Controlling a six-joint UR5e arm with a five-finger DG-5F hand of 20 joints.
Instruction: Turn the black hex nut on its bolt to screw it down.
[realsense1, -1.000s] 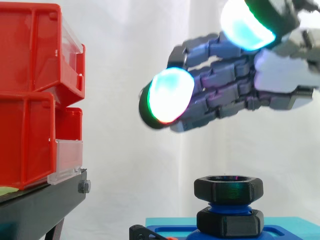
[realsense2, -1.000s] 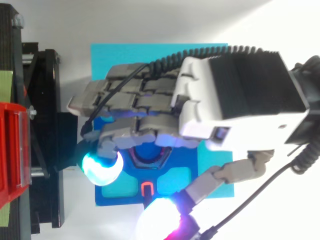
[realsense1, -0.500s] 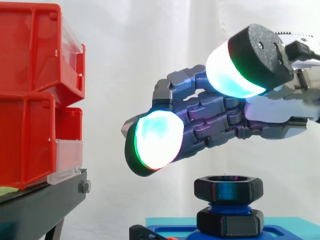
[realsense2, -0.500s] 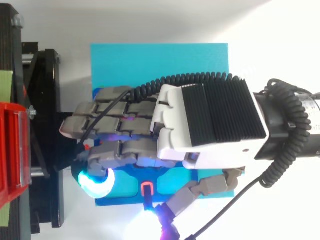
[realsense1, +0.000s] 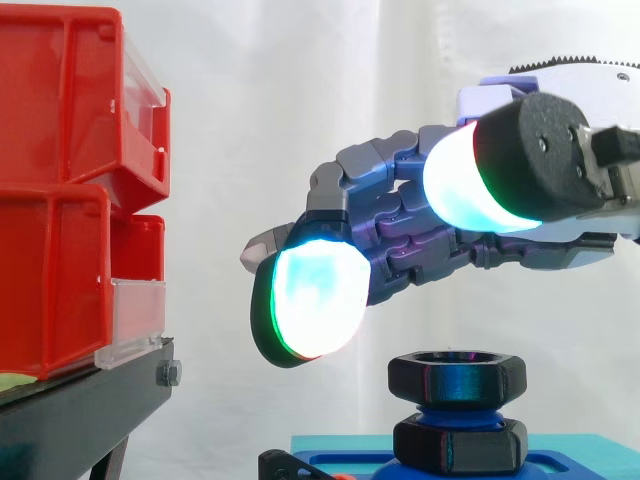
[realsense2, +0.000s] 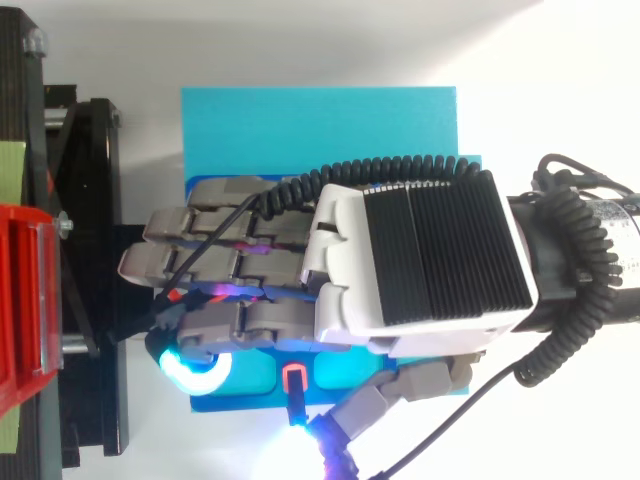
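Black nut (realsense1: 457, 378) sits high on its blue bolt (realsense1: 453, 413), with a lower nut (realsense1: 460, 444) beneath it on the blue base (realsense1: 572, 463). Your hand (realsense2: 420, 262) hangs just above the nut without touching it. Its fingers (realsense1: 400, 235) reach out loosely, apart, holding nothing. In the side view the lowest glowing pad (realsense1: 312, 300) lies up and left of the nut. Red bins (realsense1: 60, 190) stand well apart at the left.

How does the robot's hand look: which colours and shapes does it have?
The hand has a white housing with a black ribbed panel on its back. Its fingers are grey linked segments. The fingertips are thick rounded pads in black caps, glowing cyan-white with green and red edges.
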